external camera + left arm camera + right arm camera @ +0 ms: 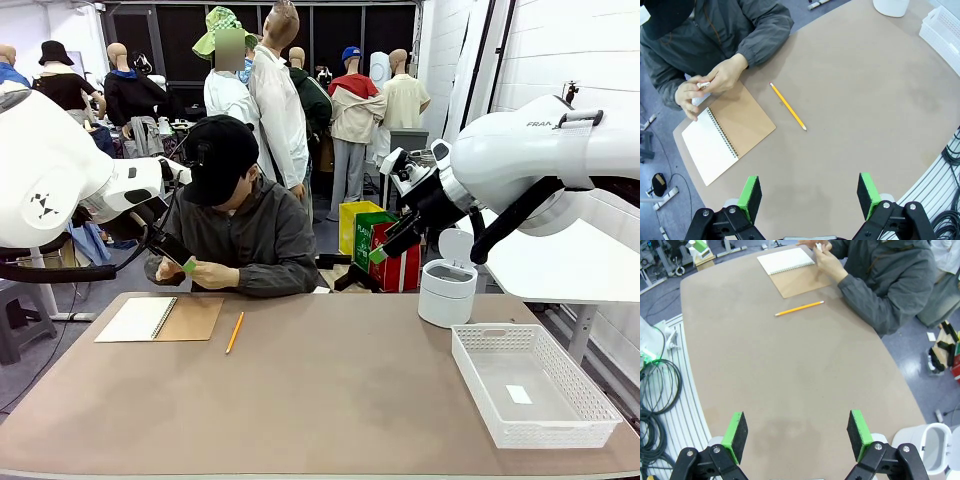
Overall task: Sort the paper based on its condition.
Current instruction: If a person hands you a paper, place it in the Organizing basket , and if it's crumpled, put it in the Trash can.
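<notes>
**Left wrist view: left fingers wide, paper in the person's hands**

The left fingers stand wide apart and empty above the bare tabletop. The right fingers are likewise wide and hold nothing. Farther out lie a pencil and an open notebook, near each other but apart. The paper, a small white piece, is pinched between both hands at the tabletop's far edge, just beside the notebook.
</notes>
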Action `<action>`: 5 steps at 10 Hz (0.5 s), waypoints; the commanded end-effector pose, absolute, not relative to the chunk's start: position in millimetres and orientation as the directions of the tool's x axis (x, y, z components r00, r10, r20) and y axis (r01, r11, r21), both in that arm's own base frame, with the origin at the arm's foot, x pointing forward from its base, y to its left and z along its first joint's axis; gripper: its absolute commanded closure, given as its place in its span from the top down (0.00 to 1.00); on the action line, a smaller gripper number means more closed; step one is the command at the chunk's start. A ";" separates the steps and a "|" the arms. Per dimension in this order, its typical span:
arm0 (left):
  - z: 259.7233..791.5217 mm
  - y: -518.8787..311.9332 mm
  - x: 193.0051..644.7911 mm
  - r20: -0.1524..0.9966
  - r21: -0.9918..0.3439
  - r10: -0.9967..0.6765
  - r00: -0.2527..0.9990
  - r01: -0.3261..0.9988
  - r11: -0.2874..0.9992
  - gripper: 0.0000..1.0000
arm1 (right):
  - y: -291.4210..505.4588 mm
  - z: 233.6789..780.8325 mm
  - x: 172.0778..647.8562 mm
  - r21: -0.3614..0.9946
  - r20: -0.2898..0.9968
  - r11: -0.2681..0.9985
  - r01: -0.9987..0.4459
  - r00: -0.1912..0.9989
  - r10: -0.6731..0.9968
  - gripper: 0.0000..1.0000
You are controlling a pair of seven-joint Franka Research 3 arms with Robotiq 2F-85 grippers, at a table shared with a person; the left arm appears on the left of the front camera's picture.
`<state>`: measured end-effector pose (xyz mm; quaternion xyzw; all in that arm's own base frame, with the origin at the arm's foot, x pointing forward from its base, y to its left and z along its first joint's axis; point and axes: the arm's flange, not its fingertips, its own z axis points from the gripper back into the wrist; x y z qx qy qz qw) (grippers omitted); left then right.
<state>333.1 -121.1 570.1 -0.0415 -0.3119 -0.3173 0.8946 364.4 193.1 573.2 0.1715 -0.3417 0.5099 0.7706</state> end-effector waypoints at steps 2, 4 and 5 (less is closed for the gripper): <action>570.3 -119.9 333.2 0.583 0.124 -0.542 0.605 0.593 0.796 1.00 | 193.5 573.8 364.3 -0.085 0.700 0.423 -0.902 0.248 0.670 1.00; 570.3 -119.9 333.2 0.583 0.124 -0.542 0.605 0.593 0.796 1.00 | 193.5 573.8 364.3 -0.085 0.700 0.423 -0.902 0.248 0.670 1.00; 570.3 -119.9 333.2 0.583 0.124 -0.542 0.605 0.593 0.796 1.00 | 193.5 573.8 364.3 -0.085 0.700 0.423 -0.902 0.248 0.670 1.00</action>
